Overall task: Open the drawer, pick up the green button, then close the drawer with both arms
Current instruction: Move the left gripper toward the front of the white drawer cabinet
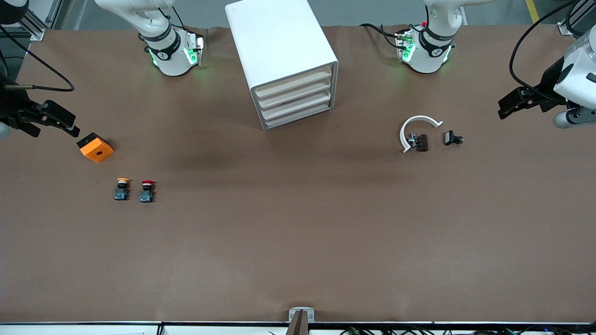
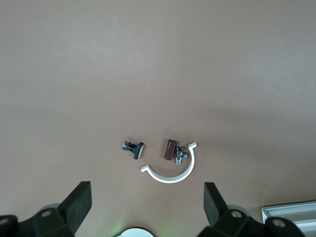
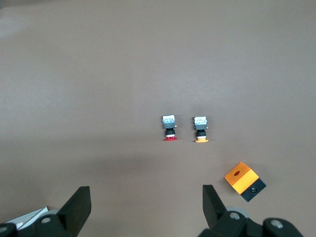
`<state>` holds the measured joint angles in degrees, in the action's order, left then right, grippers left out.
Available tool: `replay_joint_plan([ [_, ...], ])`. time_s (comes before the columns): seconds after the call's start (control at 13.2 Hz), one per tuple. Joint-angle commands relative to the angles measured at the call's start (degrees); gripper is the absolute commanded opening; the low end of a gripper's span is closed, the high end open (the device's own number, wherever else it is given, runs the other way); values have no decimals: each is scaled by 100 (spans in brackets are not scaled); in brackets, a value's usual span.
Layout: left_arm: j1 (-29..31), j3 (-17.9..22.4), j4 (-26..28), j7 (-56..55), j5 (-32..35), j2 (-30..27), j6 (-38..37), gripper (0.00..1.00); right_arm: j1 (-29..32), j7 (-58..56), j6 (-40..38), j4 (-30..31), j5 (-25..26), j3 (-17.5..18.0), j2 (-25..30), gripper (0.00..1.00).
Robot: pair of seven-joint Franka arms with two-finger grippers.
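Observation:
The white cabinet (image 1: 284,51) stands mid-table between the two arm bases, with all four beige-fronted drawers pushed in. The drawer (image 1: 298,116) is the lowest one and is closed. The button is hidden. My left gripper (image 1: 506,108) hangs open over the table's edge at the left arm's end; in its wrist view the left gripper (image 2: 147,205) holds nothing. My right gripper (image 1: 70,126) hangs open over the right arm's end, beside the orange block (image 1: 96,148). In the right wrist view the right gripper (image 3: 145,207) is also empty.
A yellow-capped button (image 1: 122,188) and a red-capped button (image 1: 147,190) stand nearer the front camera than the orange block. A white curved clip (image 1: 414,128), a brown part (image 1: 420,142) and a small black part (image 1: 452,138) lie toward the left arm's end.

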<state>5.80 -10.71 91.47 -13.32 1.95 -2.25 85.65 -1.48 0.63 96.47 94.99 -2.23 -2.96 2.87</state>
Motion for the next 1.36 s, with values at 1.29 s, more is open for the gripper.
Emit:
replay_joint_plan([
  [1.29, -438, -71, -525, -3647, -1257, 2535, -40, 100, -273, 96, 3, -86, 30, -12, -85, 100],
])
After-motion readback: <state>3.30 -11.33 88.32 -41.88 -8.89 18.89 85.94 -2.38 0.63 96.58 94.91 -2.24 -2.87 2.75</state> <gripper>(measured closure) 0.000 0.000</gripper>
